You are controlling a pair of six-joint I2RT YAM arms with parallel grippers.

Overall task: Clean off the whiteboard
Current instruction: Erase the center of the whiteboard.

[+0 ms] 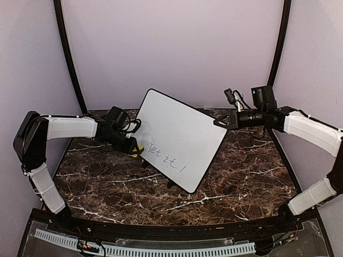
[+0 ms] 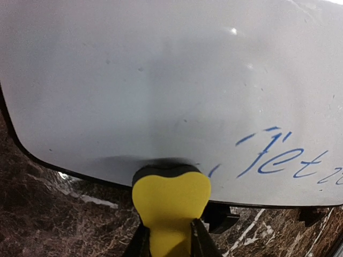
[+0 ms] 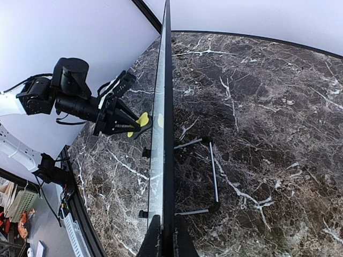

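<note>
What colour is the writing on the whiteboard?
The handwriting is blue, clearest in the left wrist view.

A dark marble-patterned bench [image 1: 241, 171] with white veining is recorded. It is enclosed by a plain, evenly lit, pale lilac backdrop [image 1: 177, 48]. Two curved black poles [image 1: 67, 59] are noted at the rear corners. A white perforated strip [image 1: 161, 250] is fitted along the near edge.

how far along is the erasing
Done: the left end effector grips the yellow eraser, and the right end effector clamps the whiteboard by its edge. In hand: the eraser is against the board's lower edge. Left: the blue handwriting is only partly wiped.
</note>
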